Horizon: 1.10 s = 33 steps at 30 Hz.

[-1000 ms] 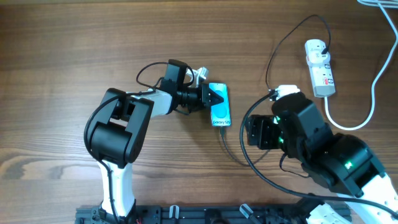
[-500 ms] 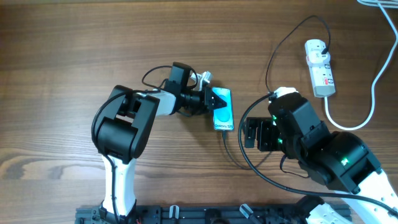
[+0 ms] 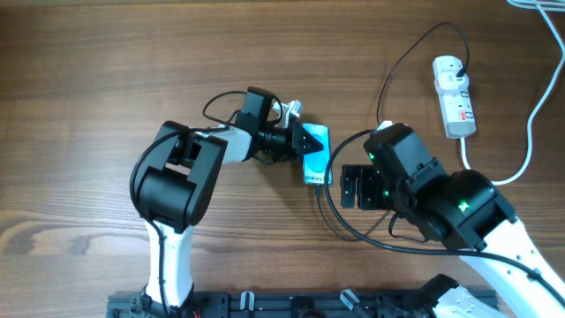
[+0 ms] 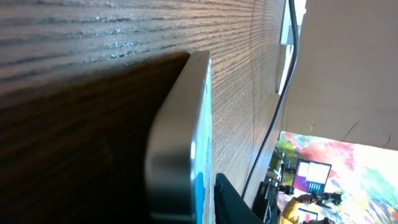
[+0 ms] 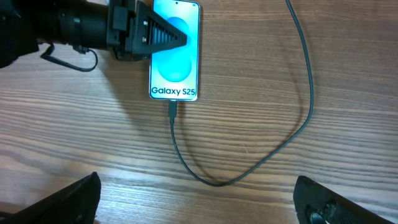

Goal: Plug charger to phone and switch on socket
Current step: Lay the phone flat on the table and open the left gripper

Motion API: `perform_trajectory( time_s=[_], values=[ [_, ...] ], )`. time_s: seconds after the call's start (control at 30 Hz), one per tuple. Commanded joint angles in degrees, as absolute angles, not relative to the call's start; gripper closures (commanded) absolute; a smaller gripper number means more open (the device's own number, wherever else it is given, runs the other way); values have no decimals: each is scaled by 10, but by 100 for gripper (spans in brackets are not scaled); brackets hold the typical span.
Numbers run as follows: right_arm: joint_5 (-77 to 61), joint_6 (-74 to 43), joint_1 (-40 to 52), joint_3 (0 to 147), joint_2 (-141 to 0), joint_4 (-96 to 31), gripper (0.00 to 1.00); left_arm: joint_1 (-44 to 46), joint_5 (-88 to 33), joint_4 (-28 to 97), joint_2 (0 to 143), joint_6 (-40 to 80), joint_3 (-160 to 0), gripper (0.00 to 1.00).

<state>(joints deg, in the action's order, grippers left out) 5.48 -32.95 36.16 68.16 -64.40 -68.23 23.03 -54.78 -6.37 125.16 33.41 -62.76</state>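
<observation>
The left gripper (image 3: 298, 141) is clamping the phone (image 3: 317, 157) from its side. One black finger (image 5: 158, 34) is lying across the upper part of the lit turquoise screen, and in the left wrist view the phone's edge is filling the picture right against that finger. The phone is lying flat, with its white text strip at the end away from the gripper. At that end the charger's plug is sitting in the phone, and the charger (image 5: 249, 168) is looping away from the phone in a wide curve. The right gripper (image 3: 351, 187) is hovering high above the table, off to the right of the phone's strip end. Its fingers (image 5: 68, 200) are standing wide apart, with nothing between them. The socket (image 3: 454, 97) is lying well apart from the phone, beyond the right arm, with a thick white cord (image 3: 530, 132) trailing from it. The table (image 3: 106, 71) is showing dark brown wood grain all around the phone. Past the phone, the left wrist view is showing a beige wall (image 4: 348, 62) and a small lit monitor (image 4: 312, 177).
</observation>
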Motion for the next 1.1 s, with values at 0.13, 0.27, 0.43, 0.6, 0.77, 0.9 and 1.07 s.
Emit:
perform_trajectory(
  time_s=[0.13,0.27,0.43,0.6,0.77,0.9,1.07],
  values=[
    [67,-315,360,689,-647,-686,1,237,-370,48,1284,335,-651,82],
    [67,-315,360,689,-647,-687,0,238,-354,75,1284,335,-660,82],
    [67,-315,360,689,-647,-691,1,238,-326,131,1284,330,-683,82],
    [67,-315,360,689,-647,-695,0,238,-312,164,1284,320,-695,82],
    [67,-315,360,689,-647,-696,1,238,-314,166,1284,319,-695,77],
    [67,-315,360,689,-647,-697,0,238,-314,168,1284,320,-695,76],
    [67,-315,360,689,-647,-697,0,237,-314,177,1284,320,-695,76]
  ],
)
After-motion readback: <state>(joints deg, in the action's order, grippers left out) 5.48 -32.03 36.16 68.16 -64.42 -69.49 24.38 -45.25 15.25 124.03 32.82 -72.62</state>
